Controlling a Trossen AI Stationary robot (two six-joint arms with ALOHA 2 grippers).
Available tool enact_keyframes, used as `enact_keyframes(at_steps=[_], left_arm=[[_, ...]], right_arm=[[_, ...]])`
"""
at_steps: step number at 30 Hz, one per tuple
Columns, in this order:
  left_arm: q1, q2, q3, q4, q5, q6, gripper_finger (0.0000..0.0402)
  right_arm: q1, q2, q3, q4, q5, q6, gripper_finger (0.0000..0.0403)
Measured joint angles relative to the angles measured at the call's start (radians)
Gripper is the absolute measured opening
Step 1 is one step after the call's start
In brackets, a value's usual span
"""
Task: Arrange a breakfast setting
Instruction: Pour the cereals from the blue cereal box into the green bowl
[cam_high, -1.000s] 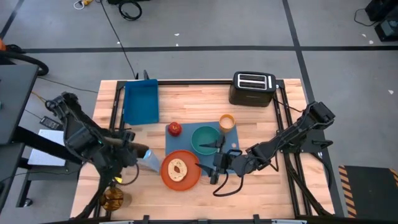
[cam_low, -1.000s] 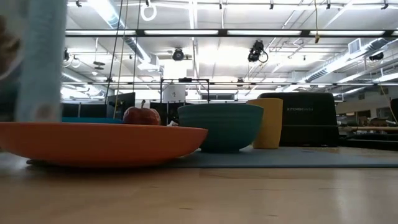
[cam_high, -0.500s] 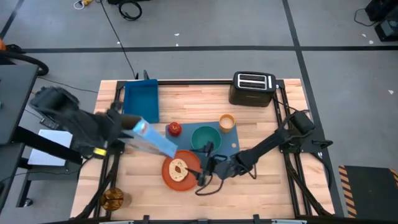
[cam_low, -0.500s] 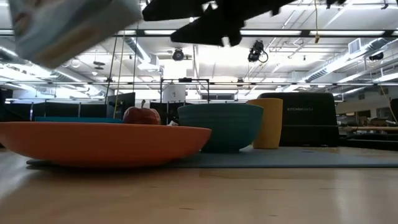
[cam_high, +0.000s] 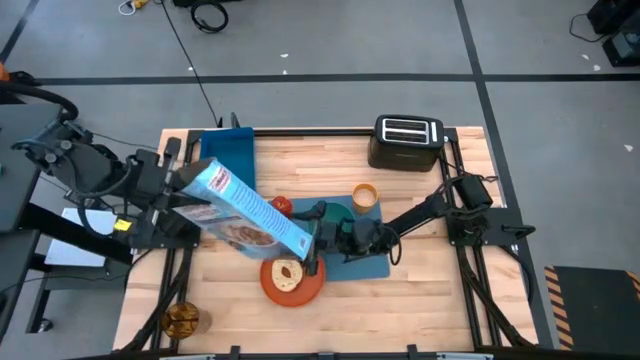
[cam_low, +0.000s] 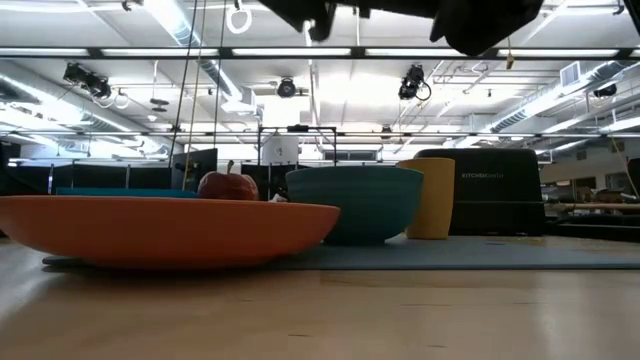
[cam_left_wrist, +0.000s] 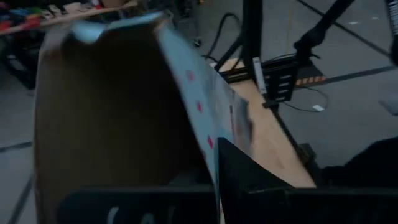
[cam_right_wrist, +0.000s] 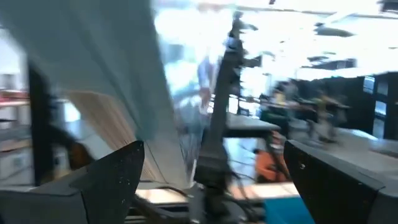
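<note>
My left gripper (cam_high: 180, 185) is shut on the blue cereal box (cam_high: 250, 212), high above the table's left half. The box reaches out over the red apple (cam_high: 281, 205) and the orange plate (cam_high: 290, 282), on which the round bread piece (cam_high: 287, 272) lies. My right gripper (cam_high: 312, 240) is open, one finger on either side of the box's free end (cam_high: 302, 240). The teal bowl (cam_high: 335, 215) and the orange cup (cam_high: 365, 196) stand on the blue placemat (cam_high: 365, 265). The spoon does not show. My left gripper pinches the box's left end (cam_high: 202, 185) between its two fingers, one finger (cam_left_wrist: 261, 180) on the printed side. The fingers come level from the table's left, along the box. The box is lifted clear and stretches away from the gripper toward the table's right and near side.
A deep blue bin (cam_high: 228, 162) stands at the far left and a black toaster (cam_high: 408, 142) at the far right. An amber object (cam_high: 182, 320) sits at the near left corner. Bare wood lies on the near right.
My left gripper has gone up and toward the table's far left with the cereal box. The box has been lifted clear of the table and tipped over, and now reaches out over the apple and plate. My right gripper has risen and gone left toward the box's free end.
</note>
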Motion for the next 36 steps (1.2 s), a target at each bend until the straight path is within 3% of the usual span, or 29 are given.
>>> enact_keyframes(at_steps=[14, 27, 36], left_arm=[[0.000, -0.006, -0.002, 0.010, -0.025, 0.052, 0.0003], [0.000, 0.029, -0.002, 0.077, -0.100, 0.060, 0.0003], [0.000, 0.056, -0.002, 0.156, -0.101, 0.071, 0.0006]], right_arm=[[0.000, -0.040, 0.008, -0.030, -0.189, -0.072, 0.0392], [-0.037, -0.051, 0.056, 0.078, -0.053, -0.023, 0.0387], [-0.048, -0.052, 0.091, 0.129, -0.066, -0.019, 0.0303]])
